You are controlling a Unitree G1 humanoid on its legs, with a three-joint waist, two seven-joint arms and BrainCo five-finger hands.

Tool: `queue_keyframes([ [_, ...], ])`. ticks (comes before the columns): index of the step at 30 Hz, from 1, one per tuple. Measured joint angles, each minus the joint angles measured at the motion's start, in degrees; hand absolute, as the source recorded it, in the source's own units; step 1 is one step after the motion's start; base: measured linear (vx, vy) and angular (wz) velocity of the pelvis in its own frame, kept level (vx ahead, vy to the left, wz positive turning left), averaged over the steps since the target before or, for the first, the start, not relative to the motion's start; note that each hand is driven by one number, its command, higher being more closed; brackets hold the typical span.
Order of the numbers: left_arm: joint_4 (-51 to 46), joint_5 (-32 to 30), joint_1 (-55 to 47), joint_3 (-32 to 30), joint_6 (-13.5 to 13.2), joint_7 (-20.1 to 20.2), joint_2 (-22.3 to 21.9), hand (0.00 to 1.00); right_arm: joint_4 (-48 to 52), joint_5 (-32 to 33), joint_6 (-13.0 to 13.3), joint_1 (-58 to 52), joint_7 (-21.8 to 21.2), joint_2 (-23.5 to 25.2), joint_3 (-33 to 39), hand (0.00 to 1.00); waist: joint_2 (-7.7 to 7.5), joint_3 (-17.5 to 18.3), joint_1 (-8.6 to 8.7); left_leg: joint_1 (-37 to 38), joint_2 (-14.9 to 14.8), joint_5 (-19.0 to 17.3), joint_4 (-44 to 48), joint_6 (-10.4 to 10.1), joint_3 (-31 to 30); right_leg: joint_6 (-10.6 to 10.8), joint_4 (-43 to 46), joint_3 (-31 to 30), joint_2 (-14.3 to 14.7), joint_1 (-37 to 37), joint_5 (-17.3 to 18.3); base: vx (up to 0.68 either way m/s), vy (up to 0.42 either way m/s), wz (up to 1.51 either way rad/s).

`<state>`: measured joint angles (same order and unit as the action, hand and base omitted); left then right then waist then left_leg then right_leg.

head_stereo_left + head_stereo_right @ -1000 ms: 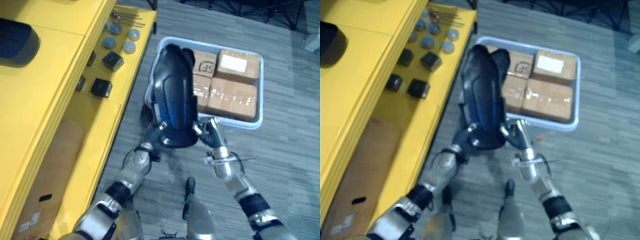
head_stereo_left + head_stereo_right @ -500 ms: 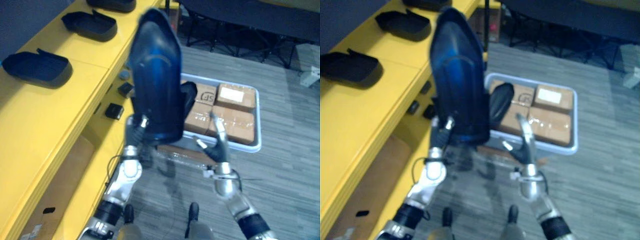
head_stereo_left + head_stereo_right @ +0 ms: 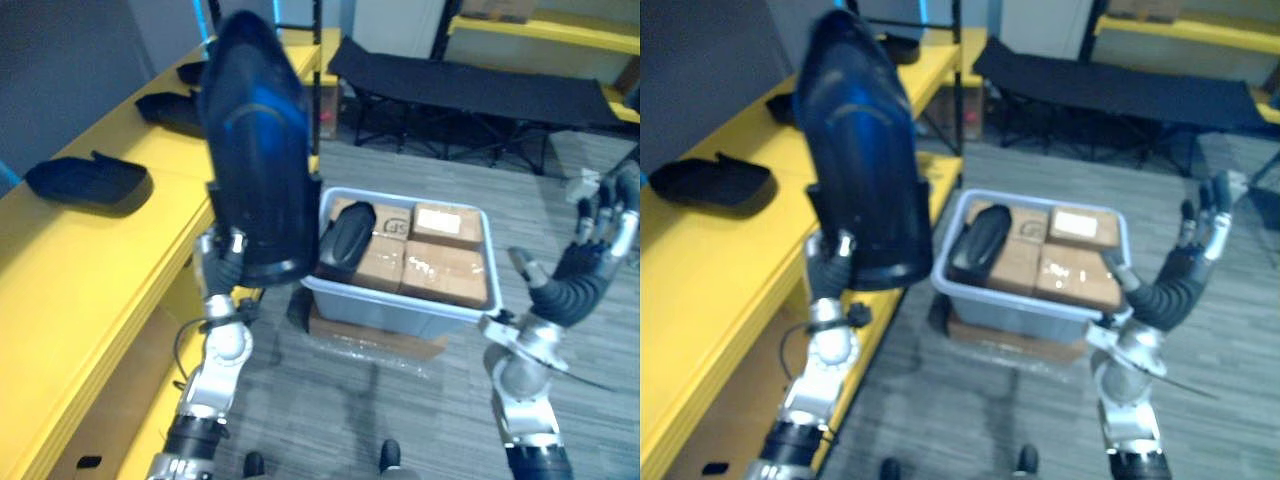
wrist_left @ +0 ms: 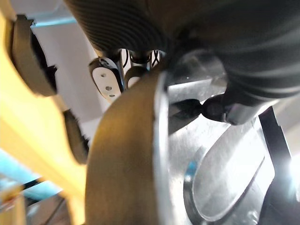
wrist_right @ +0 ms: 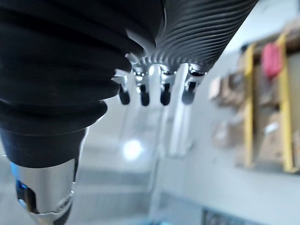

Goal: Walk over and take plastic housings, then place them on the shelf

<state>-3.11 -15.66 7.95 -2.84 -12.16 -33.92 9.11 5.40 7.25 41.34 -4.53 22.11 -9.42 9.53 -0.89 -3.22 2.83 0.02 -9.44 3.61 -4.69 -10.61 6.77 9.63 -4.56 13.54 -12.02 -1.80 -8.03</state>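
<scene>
A yellow shelf (image 3: 90, 250) runs along the left, with other housings (image 3: 88, 180) lying on it. The plastic housing (image 3: 255, 180) has risen from the grey bin (image 3: 400, 305) to above shelf height. It is clasped low by the left hand (image 3: 222, 270) alone, while the right hand (image 3: 590, 260) has let go and spreads empty, so placing looks next.

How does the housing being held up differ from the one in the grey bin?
The raised housing stands upright in the air, gripped at its lower end by the left robot hand; the bin housing lies tilted against cardboard boxes inside the grey bin. The raised housing is beside the yellow shelf; the bin housing is lower, by the floor. Both are dark, glossy, rounded shells.
</scene>
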Motion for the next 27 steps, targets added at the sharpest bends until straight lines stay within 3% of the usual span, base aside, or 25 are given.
queue_keyframes([
  [1, -3.2, 0.7, -1.5, -3.4, 0.1, 0.1, -0.3, 1.00, -0.3, 3.5, -1.9, -0.9, -6.1, 1.4, -0.3, 0.00, 0.66, 0.4, 0.01, 0.0, 0.0, 0.0, 0.0, 0.0, -0.3, 0.0, 0.0, 0.5, -0.1, 0.3, 0.0, -0.01, -0.006, 0.09],
  [4, -8.1, 2.2, -6.3, -9.5, 0.2, 0.5, -0.4, 1.00, -4.1, 5.5, -6.7, -1.4, -13.3, 1.9, -4.4, 0.00, 1.79, 1.1, -0.84, 0.1, 0.0, 0.1, 0.0, 0.0, -3.4, 0.0, 0.0, 4.0, -0.1, 2.8, 0.6, 0.00, -0.014, 0.45],
  [5, -9.0, 2.3, -7.6, -11.0, 0.2, 0.5, -0.5, 1.00, -4.7, 5.5, -7.6, -1.4, -13.9, 1.9, -5.8, 0.00, 1.95, 1.2, -1.34, 0.0, 0.0, 0.1, 0.0, -0.1, -4.3, 0.1, 0.0, 5.0, -0.1, 3.4, 0.8, 0.00, -0.021, 0.65],
  [8, -13.0, 6.1, -16.1, -20.0, 0.1, 0.8, -1.0, 1.00, -7.4, 5.4, -11.7, -0.3, -15.2, 2.0, -12.3, 0.00, 2.11, 1.5, -5.80, -0.5, 0.2, 0.3, 0.0, -0.3, -8.0, 0.2, 0.0, 8.9, -0.1, 5.9, 2.1, 0.01, -0.024, 0.67],
  [12, -14.9, 11.2, -28.2, -31.1, 0.0, 0.4, -6.7, 1.00, -10.4, 5.5, -15.0, 1.6, -16.0, 3.5, -17.0, 0.00, 0.95, 3.7, -11.91, -2.6, 1.1, 0.6, 0.0, -0.1, -14.2, 0.7, 0.0, 15.5, -0.2, 8.7, 3.6, 0.06, -0.023, 0.75],
  [14, -15.1, 12.0, -31.8, -33.1, -0.1, 0.4, -9.4, 1.00, -10.8, 5.5, -15.7, 1.7, -16.1, 4.0, -17.8, 0.00, 0.42, 4.0, -13.18, -4.2, 1.7, 1.4, 0.1, 0.8, -14.6, 1.1, 0.0, 20.2, -0.5, 11.2, 4.5, 0.10, -0.018, 1.26],
  [16, -15.2, 13.4, -32.6, -32.4, -0.2, 1.6, -10.1, 1.00, -10.8, 5.5, -16.7, 1.7, -15.6, 4.0, -17.6, 0.00, 0.03, 4.0, -12.82, -7.9, 1.3, 3.1, 2.9, 2.7, -9.2, 1.4, 0.5, 27.8, -0.8, 14.5, 5.4, 0.09, 0.025, 2.00],
  [17, -15.7, 13.4, -32.7, -32.2, -0.4, 3.2, -10.2, 1.00, -10.8, 5.3, -17.7, 1.7, -15.1, 3.3, -17.2, 0.00, 0.40, 3.5, -13.29, -9.4, 1.1, 4.3, 4.4, 2.5, -6.2, 1.4, 1.3, 31.2, -1.2, 16.1, 5.5, 0.04, 0.109, 1.83],
  [19, -17.6, 14.0, -33.0, -33.6, -0.5, 5.6, -10.2, 1.00, -10.6, 4.7, -18.8, 2.2, -14.4, 3.2, -17.5, 0.00, 0.28, 2.8, -14.43, -10.3, 2.5, 5.2, 3.8, 3.2, -7.0, 0.7, 2.4, 33.6, -2.0, 17.1, 6.3, 0.04, 0.122, 1.10],
  [20, -19.4, 15.4, -32.7, -34.9, -0.8, 6.8, -10.1, 1.00, -10.6, 3.7, -19.3, 2.7, -14.5, 4.1, -17.7, 0.00, -0.22, 2.1, -14.80, -10.4, 3.7, 5.7, 2.6, 3.5, -7.9, -0.9, 3.5, 33.4, -2.7, 17.1, 9.1, 0.03, 0.068, 0.77],
  [22, -20.6, 17.2, -31.7, -35.3, -2.9, 9.5, -10.2, 1.00, -10.5, 1.3, -19.4, 3.4, -14.4, 4.2, -17.5, 0.00, -0.01, 0.6, -14.61, -11.1, 4.1, 6.9, 0.9, 4.5, -7.8, -1.2, 7.3, 31.0, -2.8, 15.8, 13.9, 0.01, 0.018, 0.88],
  [26, -20.8, 18.1, -31.2, -34.5, -4.2, 12.4, -10.0, 1.00, -9.8, 0.9, -19.4, 3.0, -13.2, 4.2, -17.3, 0.00, -0.07, -0.7, -14.20, -12.2, 4.2, 9.4, 0.3, 4.5, -9.8, -3.1, 12.3, 24.3, -2.2, 13.7, 18.3, 0.02, -0.021, 0.53],
  [27, -20.8, 18.6, -30.0, -33.3, -4.2, 14.1, -9.6, 1.00, -8.5, 0.9, -19.5, 2.1, -12.3, 4.2, -16.1, 0.00, 0.13, -1.7, -12.49, -13.2, 4.9, 10.3, 0.2, 4.2, -12.8, -3.9, 13.2, 19.5, -1.2, 13.8, 18.8, 0.03, 0.123, 1.06],
])
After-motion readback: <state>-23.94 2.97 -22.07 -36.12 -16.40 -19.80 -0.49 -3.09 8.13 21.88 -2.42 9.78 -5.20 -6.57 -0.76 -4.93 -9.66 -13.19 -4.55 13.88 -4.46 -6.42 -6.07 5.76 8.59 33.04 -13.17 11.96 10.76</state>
